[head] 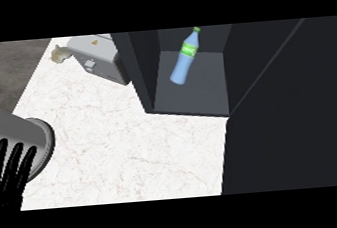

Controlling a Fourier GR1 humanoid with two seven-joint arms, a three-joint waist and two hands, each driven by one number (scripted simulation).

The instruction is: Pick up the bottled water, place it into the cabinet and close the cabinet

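The bottled water (185,57), a blue bottle with a green label and green cap, stands inside the dark cabinet (192,91) around the middle of its shelf. The cabinet's door (289,111) is swung open and fills the right side of the view. My left hand (4,171) shows at the lower left edge with its fingers straight and pointing up, holding nothing, far from the cabinet. My right hand is out of sight.
A grey box-shaped appliance (99,59) with a beige fitting (59,54) stands on the white marble counter (122,149) left of the cabinet. The counter's left edge meets dark flooring (5,68).
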